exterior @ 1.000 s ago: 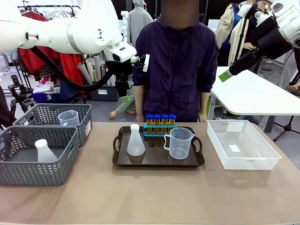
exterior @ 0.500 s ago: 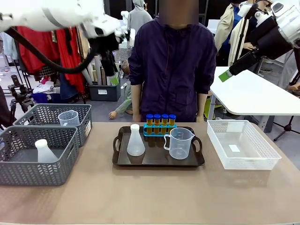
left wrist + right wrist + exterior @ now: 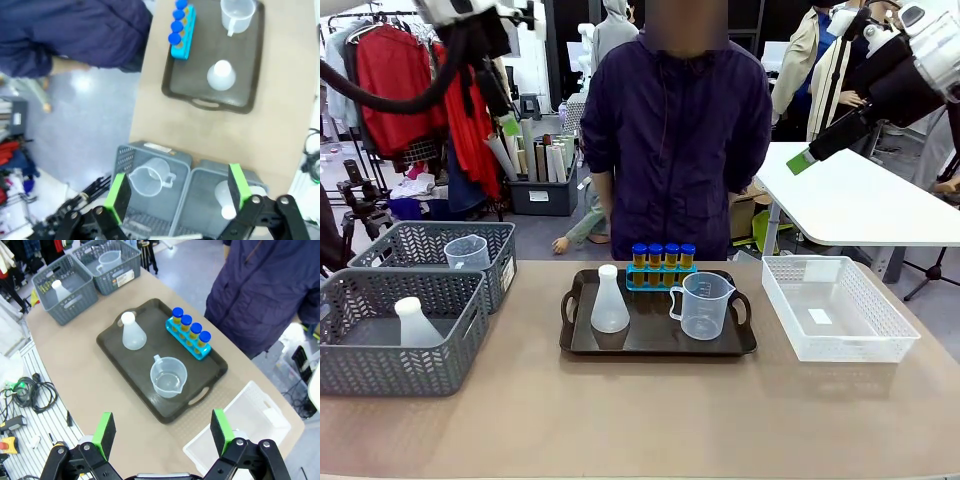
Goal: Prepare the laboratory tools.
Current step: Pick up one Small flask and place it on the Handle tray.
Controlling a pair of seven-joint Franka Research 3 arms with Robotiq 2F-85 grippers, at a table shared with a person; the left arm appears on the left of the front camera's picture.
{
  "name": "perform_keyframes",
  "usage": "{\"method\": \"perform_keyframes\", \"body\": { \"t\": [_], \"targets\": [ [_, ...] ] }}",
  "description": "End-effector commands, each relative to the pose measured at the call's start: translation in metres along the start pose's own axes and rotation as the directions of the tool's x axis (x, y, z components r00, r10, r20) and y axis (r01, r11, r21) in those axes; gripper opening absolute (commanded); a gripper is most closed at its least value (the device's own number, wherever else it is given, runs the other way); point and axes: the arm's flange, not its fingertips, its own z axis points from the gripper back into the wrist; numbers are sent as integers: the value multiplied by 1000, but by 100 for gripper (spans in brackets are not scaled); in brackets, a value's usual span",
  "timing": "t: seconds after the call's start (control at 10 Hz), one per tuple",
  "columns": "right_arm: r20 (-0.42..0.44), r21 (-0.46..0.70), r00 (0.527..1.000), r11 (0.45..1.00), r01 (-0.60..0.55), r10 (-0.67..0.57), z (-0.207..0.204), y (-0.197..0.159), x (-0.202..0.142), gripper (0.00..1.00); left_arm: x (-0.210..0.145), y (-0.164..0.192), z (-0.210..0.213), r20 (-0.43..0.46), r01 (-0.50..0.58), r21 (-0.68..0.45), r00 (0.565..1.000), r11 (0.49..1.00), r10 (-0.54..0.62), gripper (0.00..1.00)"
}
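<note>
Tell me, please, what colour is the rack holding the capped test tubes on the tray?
The rack is bright turquoise blue, clearest in the right wrist view.

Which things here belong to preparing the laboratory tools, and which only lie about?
Job: test tubes in blue rack, measuring jug, conical flask, all on the dark tray.
Lying about: two grey baskets, white basket.

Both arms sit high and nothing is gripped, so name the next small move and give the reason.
Probably keep drawing the open left gripper up and back, away from the tray, to rest. The tray already holds a flask, a jug and the tube rack; the right gripper is open, high off to the right of the tray.
</note>
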Motion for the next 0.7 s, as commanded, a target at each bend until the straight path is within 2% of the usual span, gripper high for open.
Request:
{"method": "perform_keyframes", "body": {
  "t": [0.0, 0.2, 0.3, 0.6],
  "targets": [
    [17, 19, 1000, 1000, -1, 0, 1, -1, 1, 100, -17, 2, 13, 41, -62, -30, 997, 998, 63, 100],
    [17, 19, 1000, 1000, -1, 0, 1, -1, 1, 100, -47, 16, 25, 102, -64, -81, 992, 995, 72, 100],
    [17, 19, 1000, 1000, -1, 0, 1, -1, 1, 100, -60, 20, 26, 110, -66, -63, 991, 996, 73, 100],
    [17, 19, 1000, 1000, -1, 0, 1, -1, 1, 100, -97, 25, 21, 262, -50, -145, 961, 988, 87, 100]
  ]
}}
